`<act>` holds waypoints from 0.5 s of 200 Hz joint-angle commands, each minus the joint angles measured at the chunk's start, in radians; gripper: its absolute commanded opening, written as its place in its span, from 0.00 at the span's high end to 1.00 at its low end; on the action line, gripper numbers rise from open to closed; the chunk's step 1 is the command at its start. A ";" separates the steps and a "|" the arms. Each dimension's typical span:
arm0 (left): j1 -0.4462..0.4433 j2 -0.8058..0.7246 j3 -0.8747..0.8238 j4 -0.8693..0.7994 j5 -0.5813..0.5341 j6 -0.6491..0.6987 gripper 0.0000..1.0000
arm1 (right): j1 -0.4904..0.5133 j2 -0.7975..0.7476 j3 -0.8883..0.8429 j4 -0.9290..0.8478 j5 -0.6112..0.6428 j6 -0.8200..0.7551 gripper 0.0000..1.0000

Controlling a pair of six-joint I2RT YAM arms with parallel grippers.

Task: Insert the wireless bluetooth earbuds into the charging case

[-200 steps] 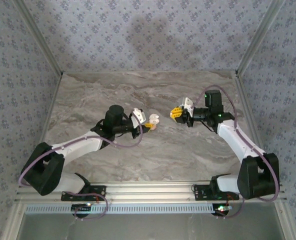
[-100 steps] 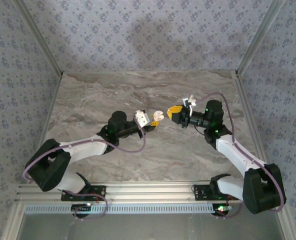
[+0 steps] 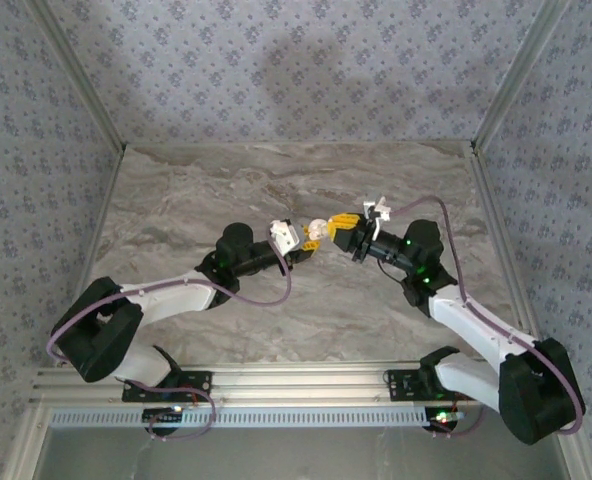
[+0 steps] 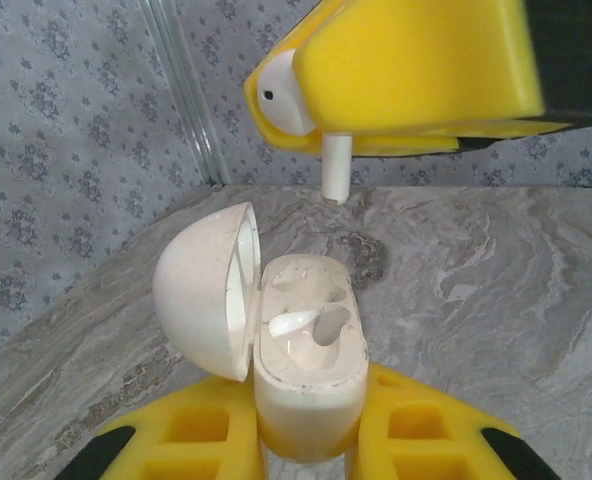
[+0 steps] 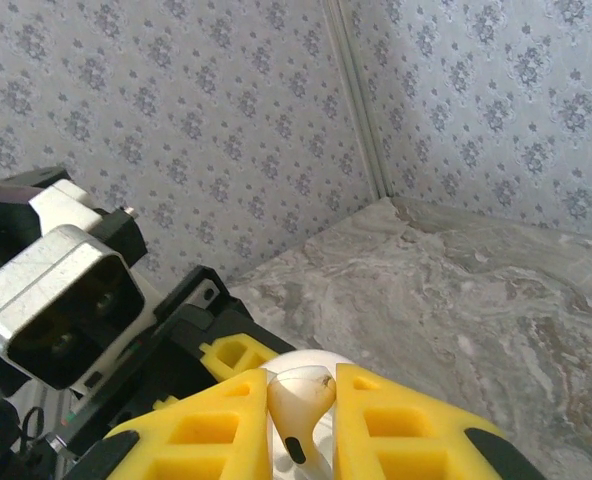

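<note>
My left gripper (image 4: 309,432) is shut on the white charging case (image 4: 309,375), held upright above the table. Its lid (image 4: 201,290) hangs open to the left. Both its sockets are bare. My right gripper (image 5: 301,420) is shut on a whitish earbud (image 5: 298,405). In the left wrist view that earbud (image 4: 288,100) hangs stem-down just above the case, apart from it, between yellow fingers (image 4: 416,65). In the top view the two grippers (image 3: 304,248) (image 3: 338,228) meet at mid-table around the case (image 3: 317,231).
The grey marble table (image 3: 226,190) lies below both arms, walled by patterned panels. A metal corner post (image 4: 186,90) stands behind the case. The left wrist's black camera housing (image 5: 61,290) sits close to my right fingers.
Both arms have closed in toward the table's middle. The right gripper carried its earbud left and tilted down over the open case. The left gripper pushed the case slightly right.
</note>
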 commanded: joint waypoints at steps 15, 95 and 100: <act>-0.010 0.004 0.012 0.054 -0.008 -0.010 0.81 | 0.029 0.014 -0.005 0.073 0.059 0.021 0.81; -0.011 -0.001 0.012 0.072 -0.021 -0.012 0.81 | 0.051 0.018 -0.035 0.081 0.100 0.044 0.81; -0.011 -0.001 0.012 0.074 -0.020 -0.012 0.81 | 0.053 0.021 -0.035 0.081 0.099 0.046 0.81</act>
